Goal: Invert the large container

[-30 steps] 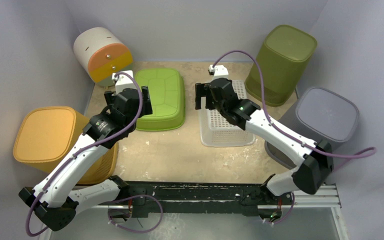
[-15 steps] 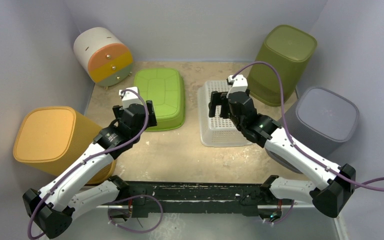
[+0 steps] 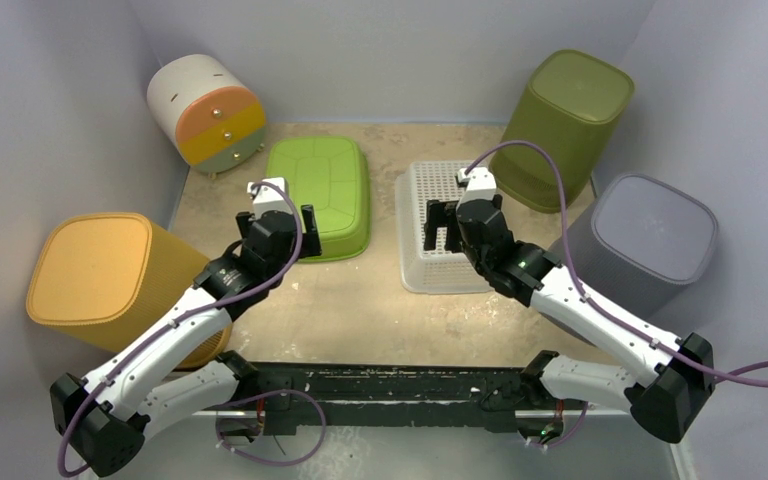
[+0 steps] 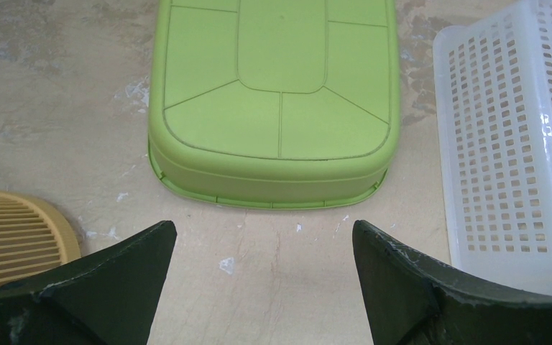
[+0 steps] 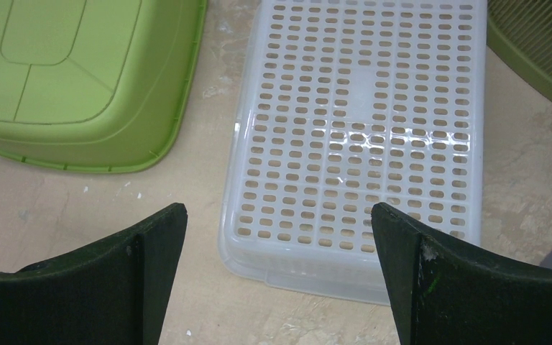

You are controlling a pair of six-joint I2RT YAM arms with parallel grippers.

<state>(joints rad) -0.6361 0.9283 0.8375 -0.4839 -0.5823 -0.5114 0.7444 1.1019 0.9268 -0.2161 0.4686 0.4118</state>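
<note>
Tabletop [image 3: 360, 310]: beige and scuffed. It carries two low containers in the middle, with taller bins at its edges.
Orange bin [image 3: 95, 265]: at the left edge, closed face up, well apart from either pincer.
Olive bin [image 3: 560, 115]: at the far right corner, closed face up, just beside the basket's far end.
Grey bin [image 3: 650, 235]: at the right edge behind the right arm, closed face up.
Tub [image 3: 320, 190]: green, at centre-left. I take it for the large container, though the task sentence does not settle which one is meant. It lies base up with its rim flat on the tabletop, and the left wrist view shows the panelled underside. By that reading the flip looks done, and the step in hand is clearing off.
Basket [image 5: 359, 122]: clear, perforated plastic, just right of the tub with a strip of tabletop between them. It is also base up with its rim down.
Left pincer [image 4: 262, 237]: jaws wide apart and holding nothing. It hovers over bare tabletop at the tub's near end without touching it. The next move calls for a check that the tub's rim sits flat all round, then a lift up and back toward the base, clear of the orange bin.
Right pincer [image 5: 279, 212]: jaws wide apart and empty. It hangs above the basket's near end, and I cannot tell any contact. It needs only to rise straight before swinging home, so the fingers do not catch the basket's edge or knock the grey bin.
</note>
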